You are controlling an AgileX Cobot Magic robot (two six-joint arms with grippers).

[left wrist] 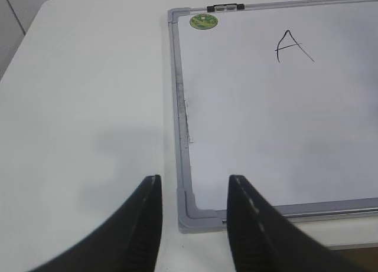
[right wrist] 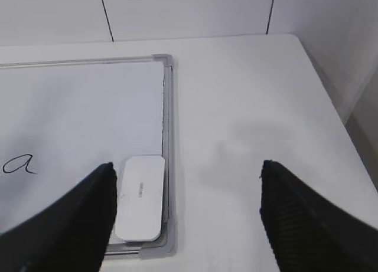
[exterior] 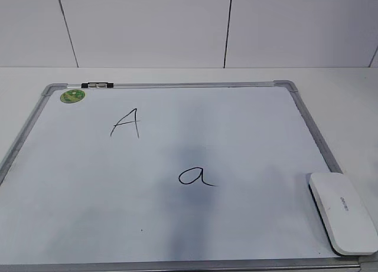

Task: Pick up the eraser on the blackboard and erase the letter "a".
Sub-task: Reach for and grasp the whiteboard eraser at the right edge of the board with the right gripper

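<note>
Board: the large white dry-erase blackboard (exterior: pixel 254 142) with a grey metal frame and rounded corners lay flat on a white table (left wrist: pixel 82 95), a round green sticker (exterior: pixel 72 96) at its far left corner and a small black-and-silver clip (exterior: pixel 97 85) on the far frame rail just beside that sticker.
Writing: a tall angular capital "A" (exterior: pixel 126 123) in black marker stood in the far left part of the board; the small handwritten lowercase letter "a" (exterior: pixel 196 176), a round loop with a short tail, sat nearer the middle, well apart from the capital.
Eraser: the white rounded-rectangular plastic eraser (exterior: pixel 342 210) with small grey lettering on top lay at the board's near right corner, resting partly over the right frame rail (its black underside showed along the left and near edges), well apart from the lowercase letter.
Left gripper: the left gripper (left wrist: pixel 194 225) hung above the board's near left corner, its dark fingers (left wrist: pixel 144 225) spread with a clear gap and nothing between them.
Right gripper: the right gripper (right wrist: pixel 186 219) hovered above the table, its fingers (right wrist: pixel 298 219) set very wide and empty; in the right wrist view the eraser lay just beside the left finger.
Backdrop: a pale panelled wall (exterior: pixel 147 24) rose behind the table.
</note>
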